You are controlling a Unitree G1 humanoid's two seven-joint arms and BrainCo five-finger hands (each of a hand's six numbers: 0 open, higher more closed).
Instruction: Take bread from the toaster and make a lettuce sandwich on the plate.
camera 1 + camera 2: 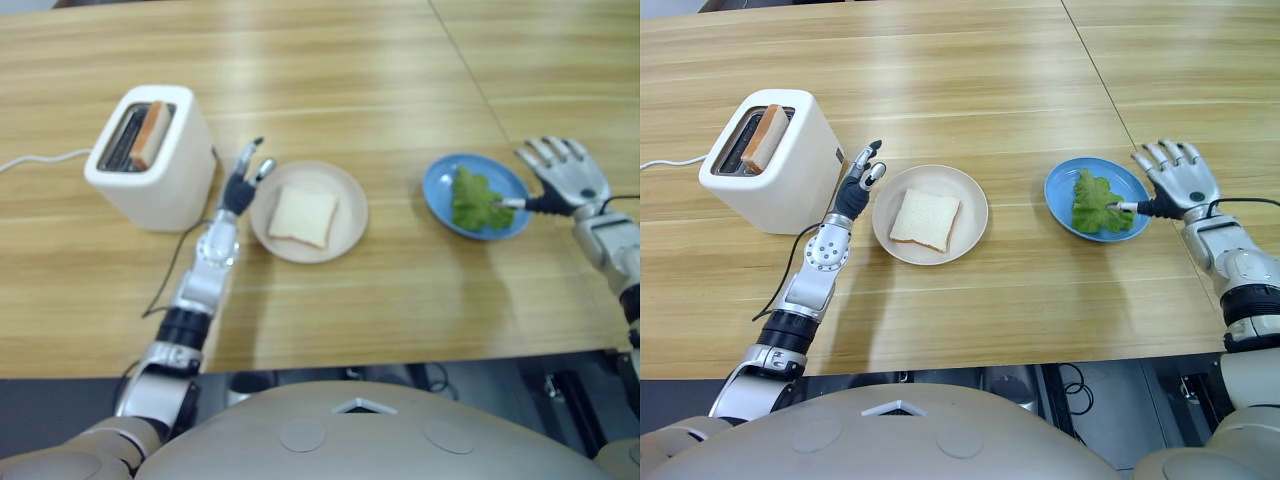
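Note:
A white toaster (765, 165) stands at the left of the wooden table with one slice of bread (761, 138) upright in its slot. A beige plate (970, 205) in the middle holds a flat slice of bread (925, 220). My left hand (858, 185) is between toaster and plate, fingers extended, holding nothing. A blue plate (1058, 190) at the right carries a lettuce leaf (1095, 203). My right hand (1178, 180) hovers by the blue plate's right rim, fingers spread, thumb tip above the leaf's edge.
The toaster's cable runs across the table and off the left edge. A seam (1105, 95) between two tabletops runs back from the blue plate. The table's front edge (1020, 360) is close.

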